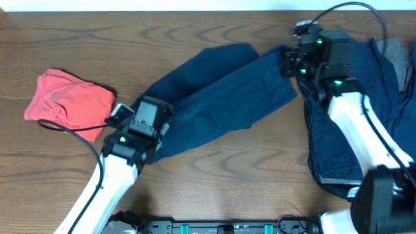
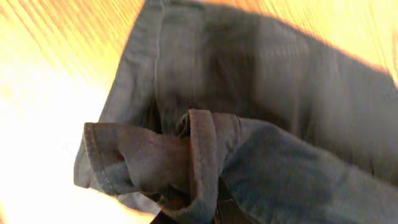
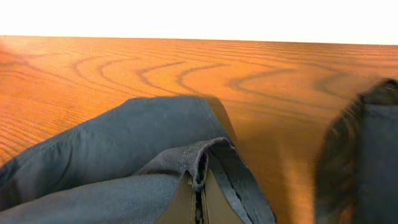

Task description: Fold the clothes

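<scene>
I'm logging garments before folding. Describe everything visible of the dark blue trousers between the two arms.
The dark blue trousers look like denim, with stitched seams and hems. They are held diagonally above the table, legs side by side. The right gripper pinches a raised edge at the upper-right end; the left gripper sits over the bunched lower-left end, its grip hidden.

the table (image 1: 130,32) is brown wood with dark wavy grain, and looks orange in the wrist views. the trousers (image 1: 221,97) at the centre are plain dark blue with paler stitching on the hems. the crumpled garment (image 1: 65,104) at nine o'clock is coral red. the clothes pile (image 1: 325,156) at three o'clock is dark blue with some grey.
</scene>
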Available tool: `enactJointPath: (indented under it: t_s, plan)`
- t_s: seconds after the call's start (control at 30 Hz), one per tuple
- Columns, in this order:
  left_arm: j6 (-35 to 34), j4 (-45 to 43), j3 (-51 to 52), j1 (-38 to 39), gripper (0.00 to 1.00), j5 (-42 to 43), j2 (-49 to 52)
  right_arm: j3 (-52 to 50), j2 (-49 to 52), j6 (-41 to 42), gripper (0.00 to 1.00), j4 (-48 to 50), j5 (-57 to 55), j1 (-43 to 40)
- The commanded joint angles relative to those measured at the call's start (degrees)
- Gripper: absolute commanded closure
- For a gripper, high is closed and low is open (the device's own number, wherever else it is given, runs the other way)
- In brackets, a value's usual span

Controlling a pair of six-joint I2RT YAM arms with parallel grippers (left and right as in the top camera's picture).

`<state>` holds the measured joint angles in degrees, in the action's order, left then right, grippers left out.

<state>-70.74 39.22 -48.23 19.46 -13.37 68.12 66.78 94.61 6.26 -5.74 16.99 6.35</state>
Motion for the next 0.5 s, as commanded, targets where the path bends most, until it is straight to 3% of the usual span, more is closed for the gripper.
enactJointPath:
  t_s: [0.0,0.27,0.3,0.33,0.37,0.4,0.43,0.47]
  plan:
    - [-1.36,-1.22,0.28,-4.02,0.94,-4.31,3.06,1.49,3.50,-0.79,0.99,3.93,-3.23,1.79]
    - [-1.31,-10.25,0.26,-9.16,0.83,-4.31,10.34,1.49,13.29,-0.76,0.99,18.99,-3.21,6.51]
    - [-1.31,-12.02,0.26,-9.55,0.75,-4.31,11.15,1.49,14.45,-0.76,0.98,20.85,-3.21,7.06]
    - [-0.96,-14.84,0.26,-10.08,0.64,-4.31,12.37,1.49,15.96,-0.63,0.84,23.39,-3.23,7.80]
    - [-0.07,-16.96,0.26,-10.45,0.45,-4.28,13.16,1.49,17.11,-0.52,0.54,25.20,-3.23,8.37]
    - [1.57,-19.52,0.26,-10.91,0.31,-4.09,13.92,1.49,18.16,-0.52,0.36,26.88,-3.21,8.85]
    - [3.82,-22.18,0.26,-11.47,0.16,-3.43,14.29,1.49,18.80,-0.55,0.21,27.76,-3.26,9.18]
    - [6.67,-24.61,0.26,-12.13,0.08,-1.95,14.32,1.49,18.84,-0.55,0.12,27.71,-3.28,9.22]
